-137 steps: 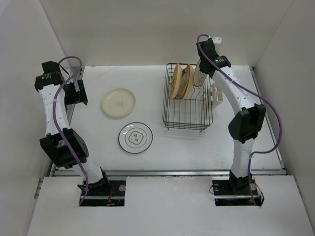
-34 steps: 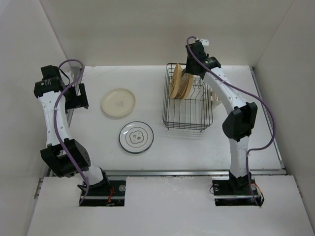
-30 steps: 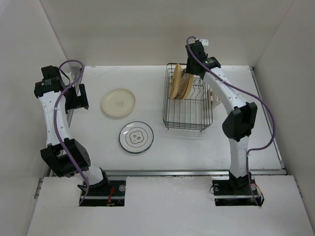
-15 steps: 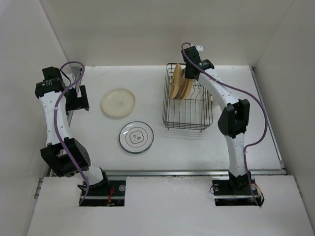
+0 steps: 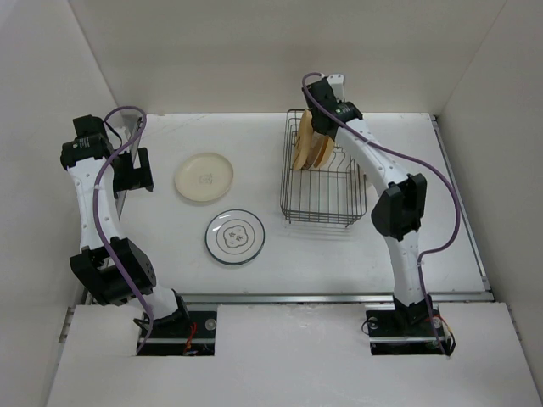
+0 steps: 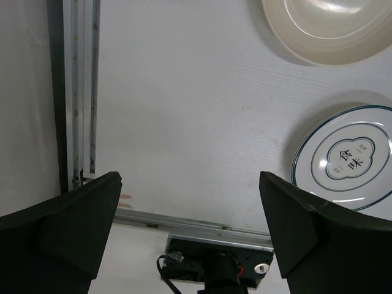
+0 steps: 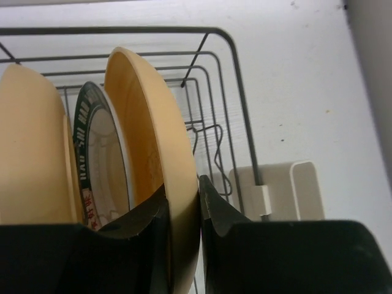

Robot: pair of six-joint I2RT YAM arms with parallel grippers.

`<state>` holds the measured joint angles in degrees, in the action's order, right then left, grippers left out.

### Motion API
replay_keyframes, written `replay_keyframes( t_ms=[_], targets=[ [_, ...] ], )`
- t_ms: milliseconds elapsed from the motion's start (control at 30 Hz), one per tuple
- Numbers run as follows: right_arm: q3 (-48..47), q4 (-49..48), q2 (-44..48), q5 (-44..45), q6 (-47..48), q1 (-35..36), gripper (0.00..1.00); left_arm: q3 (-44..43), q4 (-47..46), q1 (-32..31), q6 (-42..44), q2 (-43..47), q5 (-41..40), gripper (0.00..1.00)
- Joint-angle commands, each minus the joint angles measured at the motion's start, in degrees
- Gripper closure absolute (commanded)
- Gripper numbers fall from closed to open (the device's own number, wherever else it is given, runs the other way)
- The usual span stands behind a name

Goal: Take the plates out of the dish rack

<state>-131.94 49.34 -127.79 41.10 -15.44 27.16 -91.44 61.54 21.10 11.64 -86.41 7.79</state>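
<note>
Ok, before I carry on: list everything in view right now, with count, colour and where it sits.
cream plate: one, cream, flat on the table beside the rack.
ringed plate: one, white with dark rings and a centre motif, flat on the table, nearer the arm bases.
held orange-yellow plate: one, on edge in the rack, holder side.
teal-rimmed plate: one, white with a dark teal rim, on edge next to it.
free orange-yellow plate: one, on edge beyond the teal-rimmed one.
dish rack: one, dark wire.
cream holder: one, clipped to the rack's side.
table: one, white.
left gripper: jaws open, empty, above bare table.
right gripper: jaws closed on the held plate's rim.
</note>
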Motion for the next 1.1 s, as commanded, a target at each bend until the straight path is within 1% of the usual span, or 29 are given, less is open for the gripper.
replay_keyframes(
  t_ms=[0, 133, 200, 300, 433, 533, 600, 633, 700, 733, 767, 800, 833, 867, 900, 933, 967, 1000, 1033, 1067],
  targets=[
    [-4.12, -1.53, 4.21, 8.80, 2.25, 1.14, 1.00, 0.21, 0.78, 0.08, 0.84, 0.63, -0.15, 0.06],
    [-3.50, -5.21, 4.73, 17.85, 9.27, 1.67, 1.00, 0.21, 0.78, 0.08, 0.84, 1.15, -0.15, 0.06],
    [-2.97, -7.49, 5.35, 22.41, 11.21, 2.19, 1.00, 0.21, 0.78, 0.08, 0.84, 1.16, -0.15, 0.06],
    [-2.97, -10.13, 7.28, 26.12, 14.82, 2.20, 1.00, -0.41, 0.78, 0.08, 1.37, 1.16, 0.38, 0.06],
    [-2.45, -15.66, 10.62, 29.20, 18.25, 2.20, 1.00, -1.11, 0.78, 0.08, 2.07, 1.16, 2.13, 0.06],
    [-1.92, -18.83, 13.52, 28.69, 20.01, 2.20, 1.00, -1.11, 0.78, 0.08, 2.60, 1.68, 3.71, 0.06],
    [-1.92, -18.84, 14.31, 28.16, 20.01, 2.20, 1.00, -1.11, 0.78, 0.08, 3.21, 1.68, 4.86, 0.06],
    [-2.53, -18.84, 14.32, 27.29, 20.01, 2.20, 1.00, -1.11, 1.30, 0.08, 3.21, 2.21, 6.87, 0.06],
    [-2.53, -18.84, 17.11, 21.77, 20.01, 2.73, 1.00, -1.73, 1.91, 0.08, 4.88, 2.82, 10.64, 0.04],
    [-2.53, -18.23, 18.18, 17.56, 16.71, 2.73, 1.00, -1.73, 2.79, 0.08, 6.89, 2.83, 13.01, 0.02],
    [-2.53, -17.01, 19.23, 11.95, 14.50, 2.73, 1.00, -2.33, 3.32, 0.08, 7.86, 3.44, 18.17, 0.02],
    [-0.88, -16.30, 20.37, -3.07, 13.26, 2.73, 1.00, -3.21, 4.37, 0.08, 8.74, 3.44, 20.83, 0.02],
    [0.79, -17.43, 22.30, -11.31, 13.24, 2.73, 1.00, -3.74, 4.38, 0.08, 9.36, 3.44, 23.30, 0.01],
    [2.37, -18.31, 22.84, -19.66, 13.24, 2.73, 1.00, -4.36, 4.90, 0.08, 9.37, 2.75, 27.76, 0.01],
    [5.26, -19.80, 22.85, -36.80, 13.24, 2.73, 1.00, -5.23, 4.91, 0.08, 9.37, 2.74, 30.07, 0.01],
    [6.51, -20.59, 21.80, -44.45, 13.24, 2.73, 1.00, -5.24, 4.21, -0.53, 9.37, 2.13, 32.26, 0.01],
    [7.39, -21.21, 20.75, -50.97, 13.24, 3.25, 1.00, -5.24, 3.68, -0.54, 8.84, 2.12, 36.11, 0.01],
    [7.40, -21.74, 19.34, -56.17, 12.11, 3.25, 1.00, -5.85, 3.68, -1.23, 8.84, 1.52, 37.46, 0.01],
    [7.92, -22.27, 15.94, -63.27, 11.23, 4.91, 1.00, -6.47, 2.81, -2.89, 8.84, 0.81, 38.17, 0.02],
    [6.79, -22.27, 13.99, -66.03, 10.35, 5.53, 1.00, -6.47, 1.84, -3.78, 8.84, 0.81, 38.17, 0.02]
  ],
)
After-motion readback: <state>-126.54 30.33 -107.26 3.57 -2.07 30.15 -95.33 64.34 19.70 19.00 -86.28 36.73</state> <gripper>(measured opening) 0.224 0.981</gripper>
